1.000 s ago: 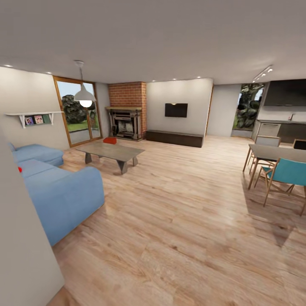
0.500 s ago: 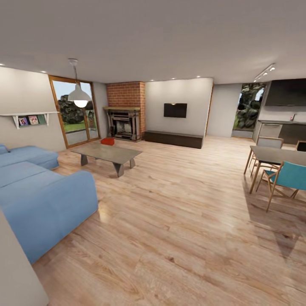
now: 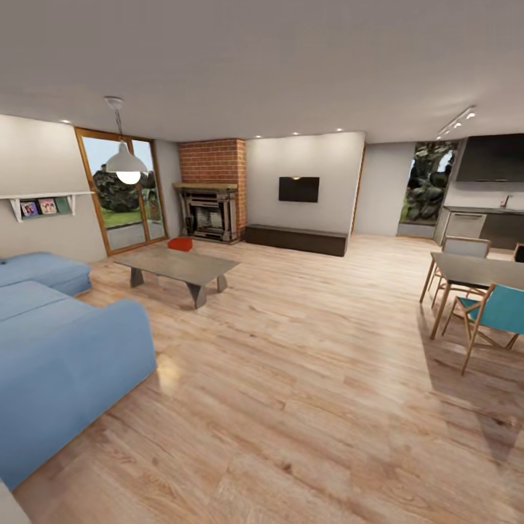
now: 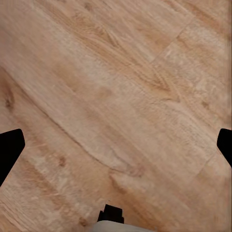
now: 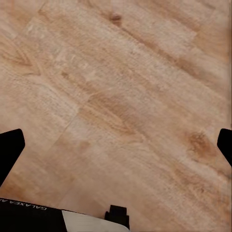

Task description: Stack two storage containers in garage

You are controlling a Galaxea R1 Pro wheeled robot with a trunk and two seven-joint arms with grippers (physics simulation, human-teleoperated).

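1. Bins: one orange-red bin counted, on the wood floor beyond the far end of the coffee table, in front of the fireplace. Second bin not located.
2. Left gripper: dark fingertips at opposite frame edges, spread wide, nothing between them; it points down at bare planks, presumably stowed for driving.
3. Right gripper: same, jaws apart, empty, over planks.
4. Judgement: transit stage; bin well apart from both arms, no pickup yet.
5. Count: one sofa, one TV, one lamp.
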